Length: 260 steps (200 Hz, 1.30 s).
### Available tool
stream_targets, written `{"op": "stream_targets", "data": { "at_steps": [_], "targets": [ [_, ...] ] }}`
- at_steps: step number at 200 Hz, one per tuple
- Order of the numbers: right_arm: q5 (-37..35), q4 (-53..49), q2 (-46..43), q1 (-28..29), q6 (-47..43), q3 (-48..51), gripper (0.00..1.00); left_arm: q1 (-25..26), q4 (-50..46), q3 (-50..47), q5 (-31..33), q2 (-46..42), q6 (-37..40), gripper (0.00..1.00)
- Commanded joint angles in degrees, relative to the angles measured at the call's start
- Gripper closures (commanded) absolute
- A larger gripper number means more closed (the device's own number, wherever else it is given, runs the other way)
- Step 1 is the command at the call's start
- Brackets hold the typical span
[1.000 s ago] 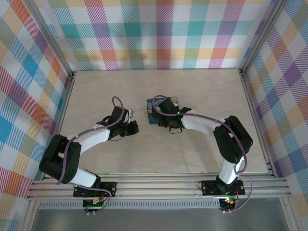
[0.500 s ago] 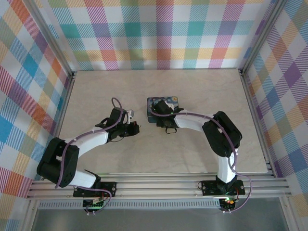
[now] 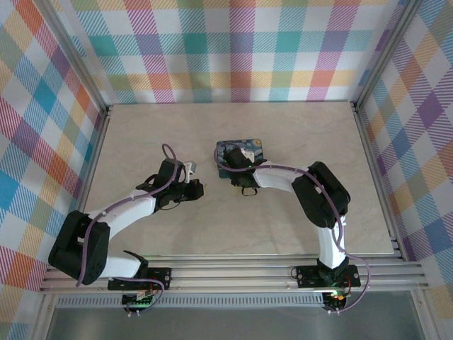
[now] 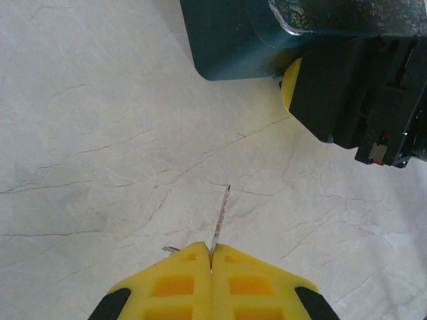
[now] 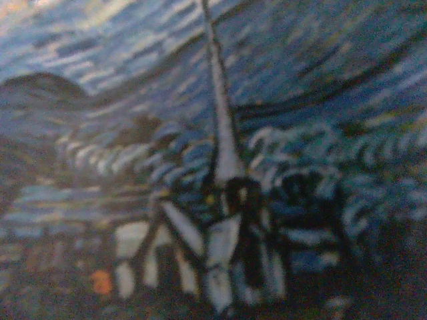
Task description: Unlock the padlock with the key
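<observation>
**A:** Start at the left gripper. What are the fingers doing?

**B:** The left gripper (image 4: 211, 259) has its yellow fingers pressed together, pinching the key (image 4: 221, 215). The thin blade sticks out from between the tips toward 12 o'clock, over the pale marbled table (image 4: 100, 133).

**A:** And beyond the key?

**B:** In the left wrist view the tin box sits at about 1 o'clock from the blade, apart from it. Only its dark blue-green side and a rounded corner show there. A yellow fingertip (image 4: 291, 88) of the other arm lies right against that side.

**A:** What about the right gripper?

**B:** From above, the right gripper (image 3: 236, 167) is down on the tin box's near edge. I cannot tell whether its fingers are spread or clamped. Its wrist camera is close on the painted face, a blurred starry-night print.

**A:** Where is the tin box on the table?

**B:** Near the middle, at about 2 o'clock from the left gripper.
</observation>
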<state>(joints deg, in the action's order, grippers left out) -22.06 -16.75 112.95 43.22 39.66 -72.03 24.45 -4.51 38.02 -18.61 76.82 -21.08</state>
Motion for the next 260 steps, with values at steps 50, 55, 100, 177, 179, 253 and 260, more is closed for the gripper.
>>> {"op": "stream_targets", "data": {
  "at_steps": [50,55,100,177,179,253,260],
  "targets": [
    [2.84,-7.65,-0.80,0.24,-4.05,-6.36,0.83,-0.24,9.30,-5.57,-9.50,-2.99,5.22,1.00],
    [3.30,-9.10,-0.79,0.19,-4.40,-7.12,0.84,-0.11,10.70,-6.24,-10.04,-3.04,5.47,1.00],
    [12.25,-15.53,-2.58,-1.75,-4.90,-9.96,0.96,1.93,22.39,-9.73,-13.48,-1.93,5.99,1.00],
    [29.50,-19.02,-4.25,-6.55,-2.00,-11.30,1.00,6.74,49.67,-12.95,-7.87,11.35,-2.04,1.00],
    [29.97,-18.97,-4.36,-6.72,-1.88,-11.25,1.00,6.93,50.28,-12.97,-7.52,11.74,-2.10,1.00],
    [43.14,-18.46,-6.15,-11.48,2.41,-10.24,1.00,9.43,63.65,-11.66,-5.58,21.61,-2.57,1.00],
    [43.88,-18.25,-6.39,-11.79,2.73,-10.07,1.00,9.56,64.29,-11.50,-5.36,22.25,-2.48,1.00]
  ]
}}
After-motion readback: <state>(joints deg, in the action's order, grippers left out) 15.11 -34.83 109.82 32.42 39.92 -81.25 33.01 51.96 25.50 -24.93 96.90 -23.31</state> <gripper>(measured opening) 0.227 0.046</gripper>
